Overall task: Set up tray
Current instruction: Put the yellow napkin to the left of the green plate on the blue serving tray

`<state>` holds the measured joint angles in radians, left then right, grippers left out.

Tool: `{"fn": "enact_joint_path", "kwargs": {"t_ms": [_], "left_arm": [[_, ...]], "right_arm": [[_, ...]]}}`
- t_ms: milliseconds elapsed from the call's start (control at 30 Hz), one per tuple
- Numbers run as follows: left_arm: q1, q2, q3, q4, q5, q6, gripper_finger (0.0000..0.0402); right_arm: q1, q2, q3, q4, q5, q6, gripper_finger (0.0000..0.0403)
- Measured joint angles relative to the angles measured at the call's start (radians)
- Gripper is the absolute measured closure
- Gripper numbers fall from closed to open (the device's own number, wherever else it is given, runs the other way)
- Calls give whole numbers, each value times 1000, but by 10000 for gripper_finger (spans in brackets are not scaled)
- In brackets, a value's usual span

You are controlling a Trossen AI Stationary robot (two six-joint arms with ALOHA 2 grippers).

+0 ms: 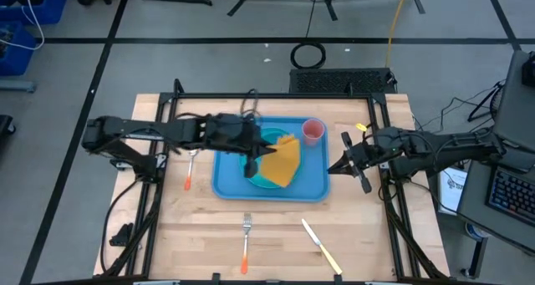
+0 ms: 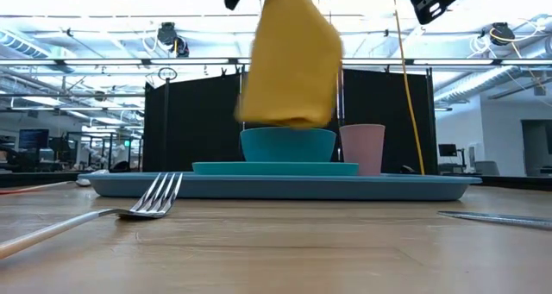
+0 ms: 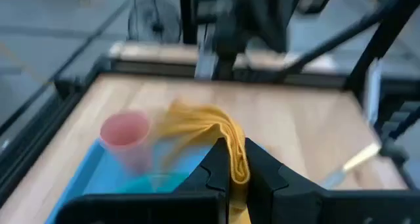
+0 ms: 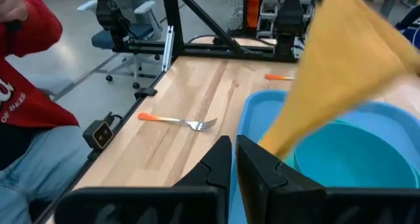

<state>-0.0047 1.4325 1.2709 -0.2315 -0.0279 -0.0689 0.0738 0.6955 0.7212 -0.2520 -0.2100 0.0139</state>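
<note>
Light-blue plastic, the tray [image 1: 316, 185] lies mid-tabletop [image 1: 201, 226], carrying a teal bowl [image 2: 287, 144] and pink cup [image 1: 313, 131]. Above it, the left end effector [image 1: 250, 162] pinches a yellow cloth [image 1: 282, 160]. Beside the tray's right rim, the right end effector [image 1: 335, 168] hangs nearly closed, empty.

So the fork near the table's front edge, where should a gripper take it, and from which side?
Probably the orange handle, from straight above. The fork lies flat on the wood with its tines towards the tray and its handle towards the front edge, apart from the knife. The left gripper is busy holding the yellow cloth, so the right gripper, beside the tray, seems freer.
</note>
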Motion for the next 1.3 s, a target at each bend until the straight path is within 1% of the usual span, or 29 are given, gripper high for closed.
{"fn": "enact_joint_path", "kwargs": {"t_ms": [33, 133, 333, 433, 500, 567, 667, 767, 833, 933, 1133, 1267, 1300], "left_arm": [[-4, -30, -41, 52, -3, -12, 383], [-14, -137, -175, 114, -41, -42, 383], [-65, -336, -353, 233, -75, -124, 383], [-102, -404, -408, 223, -112, -157, 383], [-126, -445, -432, 172, -175, -189, 383], [-147, -469, -451, 147, -226, -237, 383], [-178, -497, -487, 125, -255, -293, 383], [-214, -501, -510, 133, -292, -339, 383], [-237, -497, -524, 127, -307, -407, 383], [-286, -491, -533, 128, -344, -462, 383], [-404, -519, -534, 71, -533, -499, 384], [-452, -544, -534, -8, -645, -531, 384], [-459, -548, -534, -27, -658, -539, 384]], "right_arm": [[0, 2, 0, -11, 0, 0, 390], [0, 14, 0, -12, 0, 0, 390], [0, 29, 0, -13, 1, -14, 390], [0, 36, 1, -7, 2, -27, 390], [0, 44, 0, -1, 2, -30, 390], [0, 47, 0, -2, 2, -30, 390], [0, 56, 1, -1, 3, -30, 390], [0, 65, 1, -6, 3, -30, 390], [0, 71, 0, -9, 3, -30, 390], [0, 82, 1, -8, 3, -30, 390], [0, 102, 1, -8, 3, -30, 390], [0, 113, 1, -6, 3, -30, 390], [0, 117, 1, -6, 3, -30, 390]]}}
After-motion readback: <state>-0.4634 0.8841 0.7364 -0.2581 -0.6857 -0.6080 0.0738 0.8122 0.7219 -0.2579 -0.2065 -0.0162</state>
